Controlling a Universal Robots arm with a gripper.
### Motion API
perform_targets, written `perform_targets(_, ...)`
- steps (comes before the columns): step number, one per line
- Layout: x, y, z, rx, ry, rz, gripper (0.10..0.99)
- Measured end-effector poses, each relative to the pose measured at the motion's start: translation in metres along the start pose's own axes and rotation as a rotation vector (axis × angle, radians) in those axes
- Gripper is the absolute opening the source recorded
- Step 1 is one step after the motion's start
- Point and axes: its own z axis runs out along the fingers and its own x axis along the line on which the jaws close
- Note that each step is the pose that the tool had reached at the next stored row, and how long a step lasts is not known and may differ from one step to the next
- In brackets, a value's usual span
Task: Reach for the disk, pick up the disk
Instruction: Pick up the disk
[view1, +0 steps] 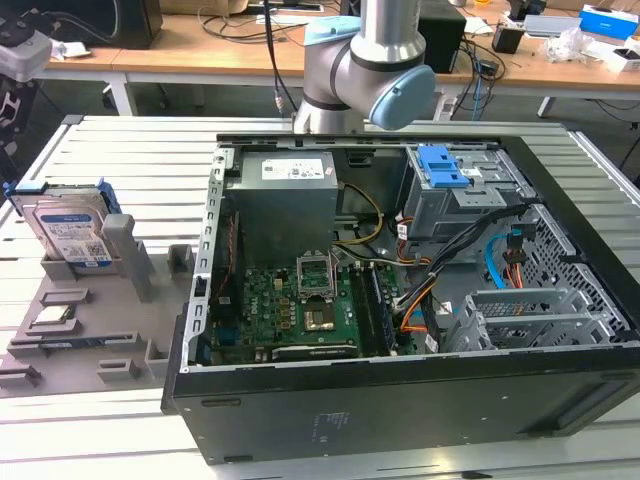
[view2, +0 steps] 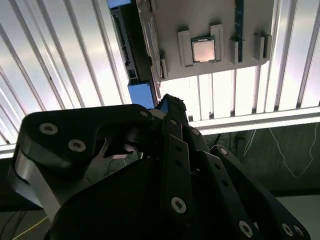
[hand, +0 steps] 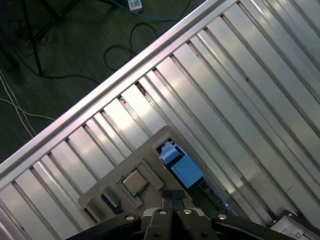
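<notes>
**Closed gripper poised above the upright disk**

In the exterior view, the arm (view1: 360, 60) shows as a silver tube with a blue-capped joint. It rises behind the open computer case (view1: 400, 300) and runs out of the picture at the top. Both wrist views look steeply down on the slatted metal table (hand: 240, 100), so the tool points downward over it.

In the first wrist view the gripper (hand: 172, 196) has its two dark fingers pressed together, with nothing between them. Its black linkage plates spread out behind the tips. It touches nothing, and the table surface lies well below it.

The disk (hand: 182, 167) is the nearest thing to the tool. It sits just past the fingertips and below them, seen edge-on, with its blue bracket facing the camera. It stands upright in a slot of a grey fixture tray (hand: 150, 150). A processor chip (hand: 132, 182) lies flat in a pocket of the same tray, beside the disk and well below the fingertips.

In the exterior view, the disk (view1: 70, 232) stands on edge in the tray with its labelled face showing. It is well apart from the computer case, towards the exterior view's left. Past the table edge, far from the tool, loose cables (hand: 45, 60) lie on a dark floor.
</notes>
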Motion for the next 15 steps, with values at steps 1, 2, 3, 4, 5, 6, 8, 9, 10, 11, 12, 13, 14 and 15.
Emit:
perform_targets(1,0.0000,0.0000,0.0000,0.000,0.0007,-0.020,0.106)
perform_targets(2,0.0000,0.0000,0.0000,0.000,0.0012,-0.033,0.106)
perform_targets(3,0.0000,0.0000,0.0000,0.000,0.0017,-0.043,0.106)
perform_targets(4,0.0000,0.0000,0.0000,0.000,0.0027,-0.069,0.106)
perform_targets(5,0.0000,0.0000,0.0000,0.000,0.0035,-0.090,0.106)
perform_targets(6,0.0000,0.0000,0.0000,0.000,0.0041,-0.106,0.106)
perform_targets(8,0.0000,0.0000,0.0000,0.000,0.0051,-0.132,0.106)
perform_targets(9,0.0000,0.0000,0.0000,0.000,0.0058,-0.151,0.106)
perform_targets(10,0.0000,0.0000,0.0000,0.000,0.0063,-0.164,0.106)
perform_targets(11,0.0000,0.0000,0.0000,0.000,0.0069,-0.180,0.106)
perform_targets(12,0.0000,0.0000,0.0000,0.000,0.0077,-0.201,0.106)
perform_targets(13,0.0000,0.0000,0.0000,0.000,0.0084,-0.220,0.106)
perform_targets(14,0.0000,0.0000,0.0000,0.000,0.0091,-0.238,0.106)
perform_targets(15,0.0000,0.0000,0.0000,0.000,0.0097,-0.253,0.106)
